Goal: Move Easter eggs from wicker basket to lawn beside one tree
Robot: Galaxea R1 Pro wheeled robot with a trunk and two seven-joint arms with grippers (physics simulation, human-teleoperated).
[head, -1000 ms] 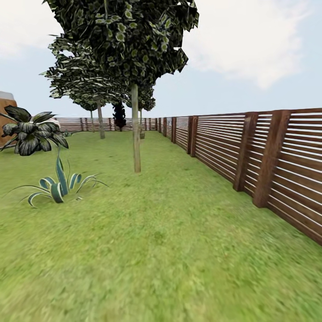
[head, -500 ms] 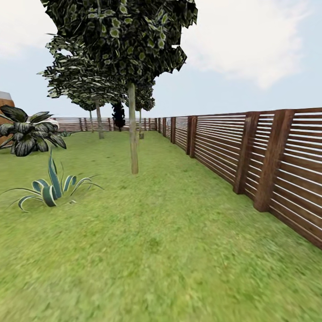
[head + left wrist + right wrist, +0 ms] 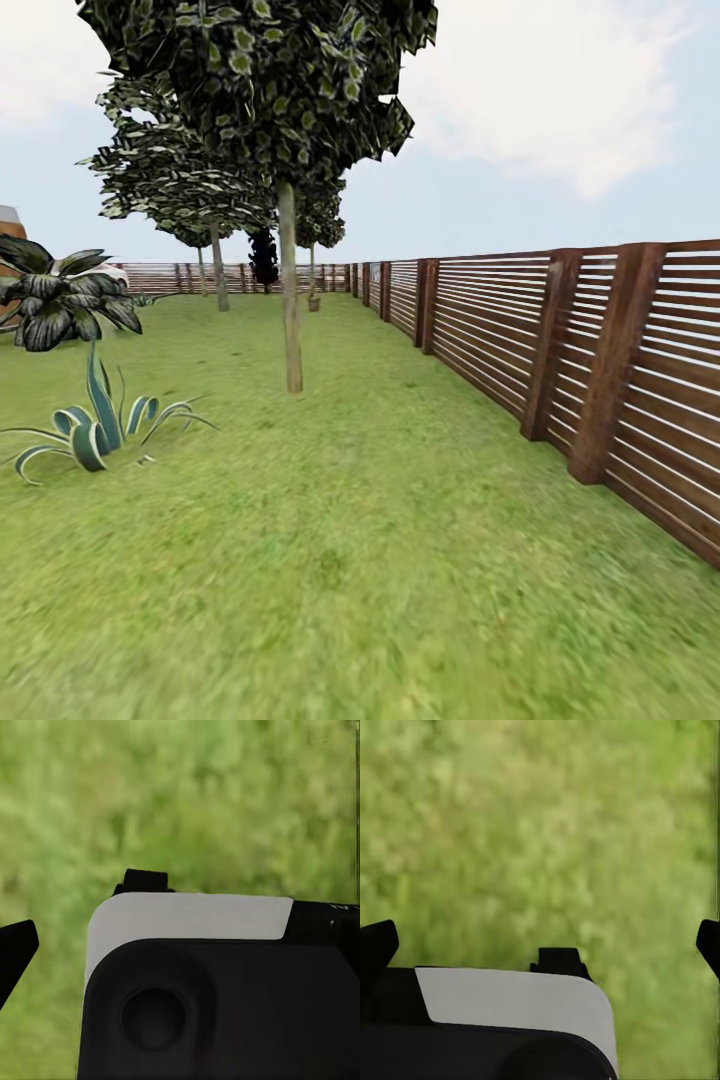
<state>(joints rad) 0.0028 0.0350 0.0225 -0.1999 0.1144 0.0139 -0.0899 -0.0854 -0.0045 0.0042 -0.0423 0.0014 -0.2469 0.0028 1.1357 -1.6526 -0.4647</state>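
Blurred lawn [image 3: 540, 832] lies beyond the right hand [image 3: 540, 937].

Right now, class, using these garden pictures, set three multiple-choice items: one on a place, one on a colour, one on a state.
1. In the head view, where does the fence run?
A. along the right side
B. along the left side
C. straight across the foreground

2. What colour are the striped leaves of the spiky plant?
A. red and yellow
B. green and white
C. plain brown

3. What do both wrist views show beyond the fingertips?
A. an egg held between them
B. a basket handle
C. nothing held, just blurred lawn

Answers: 1 A, the brown slats recede along the right past the tree. 2 B, each leaf is dark green with pale edges. 3 C, the right gripper has dark tips far apart over grass, and the left wrist view also shows bare grass.
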